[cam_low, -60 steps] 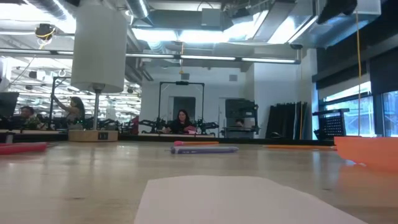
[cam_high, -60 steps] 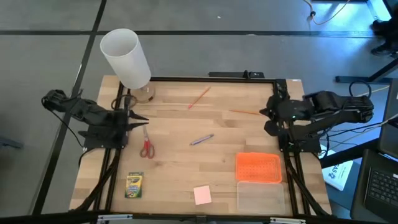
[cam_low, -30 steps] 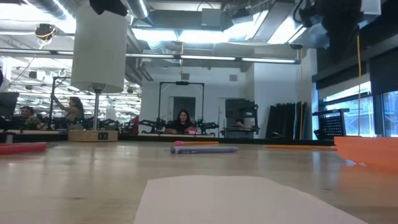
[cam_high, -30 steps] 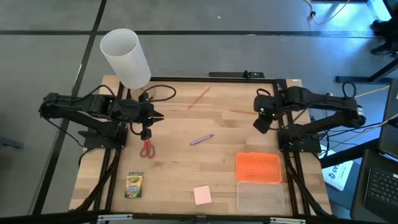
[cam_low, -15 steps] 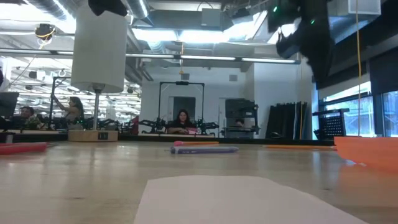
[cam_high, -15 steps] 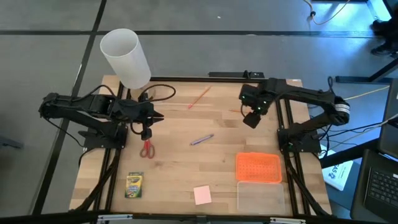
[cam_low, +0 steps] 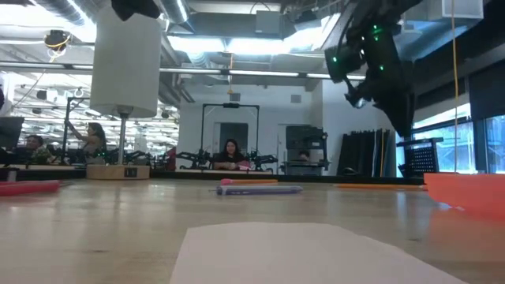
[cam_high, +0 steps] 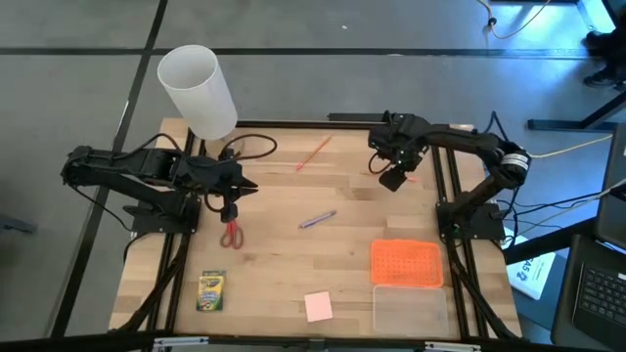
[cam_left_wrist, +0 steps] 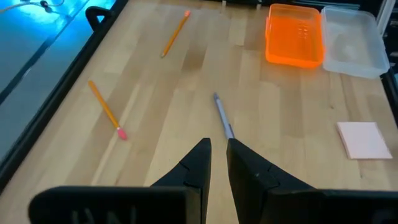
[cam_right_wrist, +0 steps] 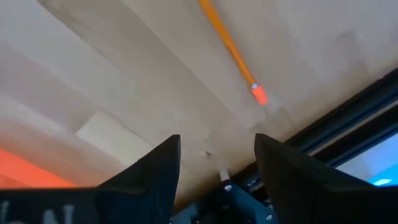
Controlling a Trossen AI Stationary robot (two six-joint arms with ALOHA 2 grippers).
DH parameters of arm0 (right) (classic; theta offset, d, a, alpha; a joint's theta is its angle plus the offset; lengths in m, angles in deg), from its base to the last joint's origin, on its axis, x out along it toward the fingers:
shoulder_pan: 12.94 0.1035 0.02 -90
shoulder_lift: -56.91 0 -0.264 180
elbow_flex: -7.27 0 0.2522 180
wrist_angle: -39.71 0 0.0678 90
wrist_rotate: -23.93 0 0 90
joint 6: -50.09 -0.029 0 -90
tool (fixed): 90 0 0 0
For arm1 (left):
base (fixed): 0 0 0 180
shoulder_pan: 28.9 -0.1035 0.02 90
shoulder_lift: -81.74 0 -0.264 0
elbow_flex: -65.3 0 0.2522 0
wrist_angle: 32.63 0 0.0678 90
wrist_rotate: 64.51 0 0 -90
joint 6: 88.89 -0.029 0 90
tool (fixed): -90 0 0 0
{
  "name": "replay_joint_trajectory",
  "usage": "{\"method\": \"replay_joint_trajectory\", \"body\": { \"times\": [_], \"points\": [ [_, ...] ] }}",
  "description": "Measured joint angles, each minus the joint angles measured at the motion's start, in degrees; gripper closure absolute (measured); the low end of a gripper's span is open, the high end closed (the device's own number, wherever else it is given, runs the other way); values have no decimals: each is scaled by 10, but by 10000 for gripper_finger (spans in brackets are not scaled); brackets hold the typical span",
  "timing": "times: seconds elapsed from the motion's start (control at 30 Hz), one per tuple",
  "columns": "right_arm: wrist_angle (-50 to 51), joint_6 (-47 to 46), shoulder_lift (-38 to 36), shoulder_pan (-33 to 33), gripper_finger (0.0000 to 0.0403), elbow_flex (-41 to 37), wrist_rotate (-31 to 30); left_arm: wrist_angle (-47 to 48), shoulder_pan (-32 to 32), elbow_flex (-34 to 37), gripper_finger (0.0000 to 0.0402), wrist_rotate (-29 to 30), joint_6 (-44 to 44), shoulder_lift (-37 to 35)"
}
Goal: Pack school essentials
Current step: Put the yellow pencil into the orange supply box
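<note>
Right hand [cam_high: 394,174], fingers about half open and empty, poised above the orange pencil [cam_right_wrist: 231,48] lying at the far right of the tabletop [cam_high: 293,264]; the wrist view shows the pencil flat on the wood, its eraser end toward the tabletop's black edge frame [cam_right_wrist: 323,134]. Left hand [cam_high: 246,184], fingers drawn nearly together and grasping nothing, waits at the left, high over the table, beyond the red-handled scissors [cam_high: 230,233]. A second pencil [cam_high: 314,154] lies at the far centre; the blue-grey pen [cam_high: 317,219] lies mid-tabletop; the green-and-yellow crayon box [cam_high: 210,290] sits near left; the pink sticky-note pad [cam_high: 318,306] sits near centre. The orange plastic box and its clear lid lie side by side at the near right. A tall white cylinder [cam_high: 199,91] stands at the far left corner.

Handling, as judged: the pencil is light, stiff and thin, and lies flush with the wood, so it is apt to roll or slip from a pinch. A grip across the shaft near its middle, fingertips brought right down to the surface on either side, seems the surest hold; a grip at the eraser end would likely let it tip.
</note>
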Motion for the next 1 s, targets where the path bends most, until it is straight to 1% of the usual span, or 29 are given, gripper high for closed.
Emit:
{"method": "replay_joint_trajectory", "body": {
  "times": [0.17,0.27,0.43,0.7,1.0],
  "points": [
    [-40,32,0,-15,195,-63,0,0,0,0,354,0,3,0],
    [-66,42,0,-19,195,-85,-3,0,0,0,354,0,3,0],
    [-100,44,0,-28,195,-119,-78,0,0,0,354,0,4,0],
    [-165,56,0,-51,195,-156,-80,0,0,0,354,0,4,0],
    [-209,71,0,-70,195,-189,-81,0,0,0,354,0,4,0]
  ]
}}
